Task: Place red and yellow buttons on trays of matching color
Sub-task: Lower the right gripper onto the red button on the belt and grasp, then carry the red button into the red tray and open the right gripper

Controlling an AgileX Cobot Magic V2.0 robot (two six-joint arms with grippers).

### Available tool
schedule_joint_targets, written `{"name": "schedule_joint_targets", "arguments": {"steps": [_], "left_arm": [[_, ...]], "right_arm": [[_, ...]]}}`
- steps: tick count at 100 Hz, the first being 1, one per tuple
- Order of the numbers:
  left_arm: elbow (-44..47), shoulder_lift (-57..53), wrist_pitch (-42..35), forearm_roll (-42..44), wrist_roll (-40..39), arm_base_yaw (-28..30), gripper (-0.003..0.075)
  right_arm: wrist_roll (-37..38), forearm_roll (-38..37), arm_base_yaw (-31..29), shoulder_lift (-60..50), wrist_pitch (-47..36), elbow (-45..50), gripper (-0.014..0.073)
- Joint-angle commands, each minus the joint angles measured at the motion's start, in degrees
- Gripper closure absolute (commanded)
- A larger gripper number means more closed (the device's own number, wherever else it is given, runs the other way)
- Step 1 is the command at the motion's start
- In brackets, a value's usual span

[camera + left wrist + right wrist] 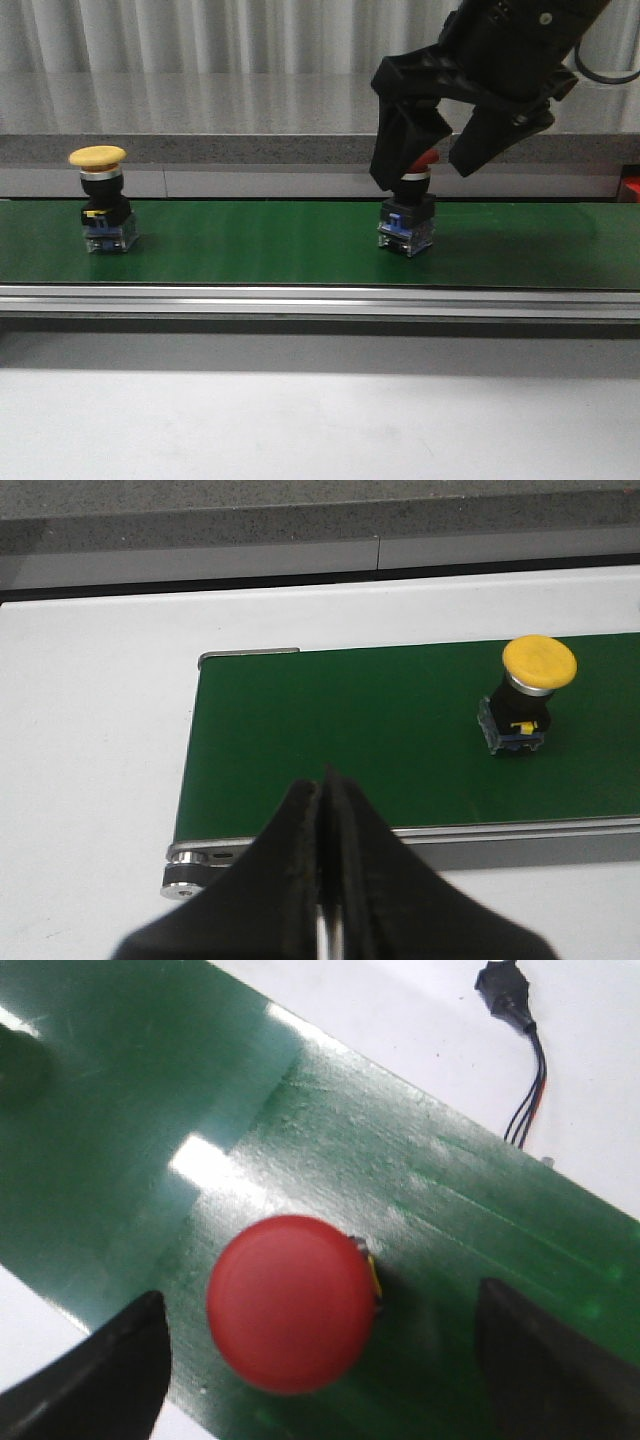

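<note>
The red button (408, 212) stands upright on the green belt (250, 245), right of the middle. My right gripper (425, 170) hangs over it, open, one finger on each side of the red cap and touching nothing. In the right wrist view the red cap (290, 1302) lies between the spread fingers (110, 1370) of that gripper (320, 1305). The yellow button (100, 195) stands upright near the belt's left end. The left wrist view shows this yellow button (528, 685) far ahead of my left gripper (325, 790), which is shut on nothing. The trays are out of view.
An aluminium rail (300, 300) runs along the belt's near edge, with white table in front. The belt's end roller (185, 875) is well ahead of my left gripper. A black connector on thin wires (510, 1000) lies on the white surface beyond the belt. Something red (630, 188) shows at the far right edge.
</note>
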Motion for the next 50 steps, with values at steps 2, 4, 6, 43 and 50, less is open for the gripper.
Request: {"name": "schedule_joint_targets", "arguments": {"steps": [2, 4, 6, 43, 50], "left_arm": [[-1.46, 0.06, -4.05, -0.76, 0.12, -0.44, 0.0741], [-1.46, 0.06, -4.05, -0.76, 0.12, -0.44, 0.0741], [-1.46, 0.06, -4.05, -0.76, 0.12, -0.44, 0.0741], [-1.46, 0.06, -4.05, -0.76, 0.12, -0.44, 0.0741], [-1.46, 0.06, -4.05, -0.76, 0.12, -0.44, 0.0741]], "right_arm": [[-0.67, 0.73, 0.02, -0.49, -2.75, -2.63, 0.0067], [-0.67, 0.73, 0.02, -0.14, -3.03, -2.63, 0.0084], [-0.67, 0.73, 0.02, 0.19, -3.27, -2.63, 0.0112], [-0.67, -2.15, -4.56, -0.39, 6.74, -8.87, 0.0421], [-0.67, -3.02, -8.22, -1.04, 10.82, -12.44, 0.0421]]}}
